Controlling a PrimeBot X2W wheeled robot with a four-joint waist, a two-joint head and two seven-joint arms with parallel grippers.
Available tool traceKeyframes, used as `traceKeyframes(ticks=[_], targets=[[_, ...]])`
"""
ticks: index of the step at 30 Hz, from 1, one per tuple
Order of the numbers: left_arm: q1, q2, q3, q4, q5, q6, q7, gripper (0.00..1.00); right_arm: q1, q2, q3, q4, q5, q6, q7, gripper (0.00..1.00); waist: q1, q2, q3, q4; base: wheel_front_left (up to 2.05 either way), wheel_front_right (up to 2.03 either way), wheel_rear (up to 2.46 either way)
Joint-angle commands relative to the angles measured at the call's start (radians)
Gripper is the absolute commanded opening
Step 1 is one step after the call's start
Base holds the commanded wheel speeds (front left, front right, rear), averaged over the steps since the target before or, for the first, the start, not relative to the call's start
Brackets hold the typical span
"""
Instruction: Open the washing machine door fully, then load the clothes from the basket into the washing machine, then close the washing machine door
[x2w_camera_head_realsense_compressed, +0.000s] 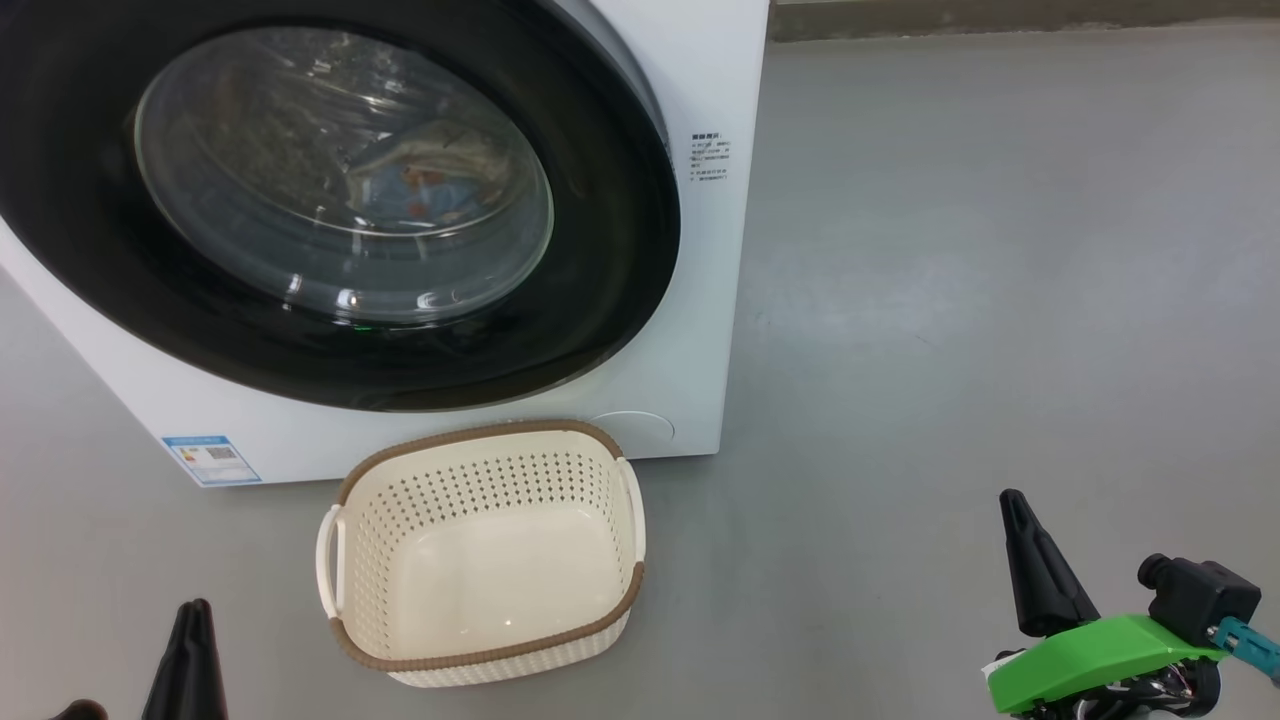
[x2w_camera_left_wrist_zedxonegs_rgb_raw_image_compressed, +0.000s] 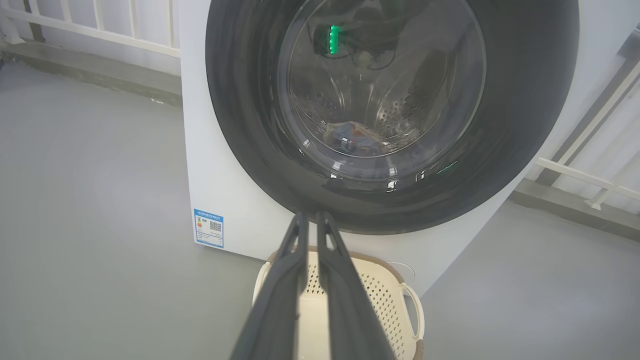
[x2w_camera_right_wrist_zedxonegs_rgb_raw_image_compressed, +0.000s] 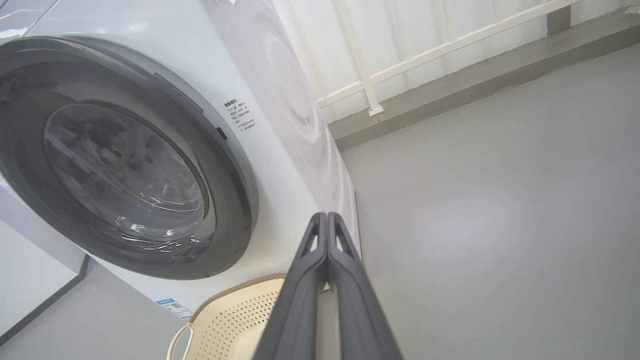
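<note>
Head view, near to far: left end effector (x2w_camera_head_realsense_compressed: 193, 606) is sitting at 7 o'clock, its two dark fingers pressing together into one point and gripping nothing. Right end effector (x2w_camera_head_realsense_compressed: 1008, 497) is sitting at 4 o'clock, also pinching fully closed on nothing, with a green wrist cover (x2w_camera_head_realsense_compressed: 1090, 650) showing at its base. Both are hanging over the grey floor (x2w_camera_head_realsense_compressed: 950, 300), well apart from everything else. Basket (x2w_camera_head_realsense_compressed: 480, 436) is standing upright on the floor at 6 o'clock, between the two end effectors and just beside the machine's front, with its bare cream bottom showing. Washing machine (x2w_camera_head_realsense_compressed: 705, 300) is filling 10 to 12 o'clock, with the blue energy label (x2w_camera_head_realsense_compressed: 212, 460) sitting at its lower corner, at about 9 o'clock from the basket. Door (x2w_camera_head_realsense_compressed: 600, 260) is sitting flush against the front, glossy black rim ringing the glass. Clothes (x2w_camera_head_realsense_compressed: 420, 190) are lying inside the drum and showing through the glass as a blue patch with orange marks; I can't tell the cream one apart. A small text sticker (x2w_camera_head_realsense_compressed: 708, 157) is sitting at 3 o'clock of the door. In the left wrist view the closed fingers are pointing at the door's lower rim, with the basket beneath them. A white railing (x2w_camera_right_wrist_zedxonegs_rgb_raw_image_compressed: 440, 50) is running behind the machine.
</note>
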Motion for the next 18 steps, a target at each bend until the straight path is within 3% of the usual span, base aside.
traceKeyframes(ticks=[1, 18], targets=[[-0.026, 0.01, 0.007, -0.017, -0.03, 0.0, 0.008, 0.0, -0.03, -0.011, -0.011, -0.024, 0.027, -0.001, 0.004, 0.0, 0.0, 0.0, 0.0, 0.001, 0.0, 0.0, 0.0], [-0.045, -0.005, 0.009, -0.017, -0.215, 0.0, 0.057, 0.0, -0.037, -0.009, -0.031, -0.025, 0.203, -0.001, 0.051, 0.0, -0.0001, 0.0, -0.006, 0.011, 0.0, 0.0, 0.0]])
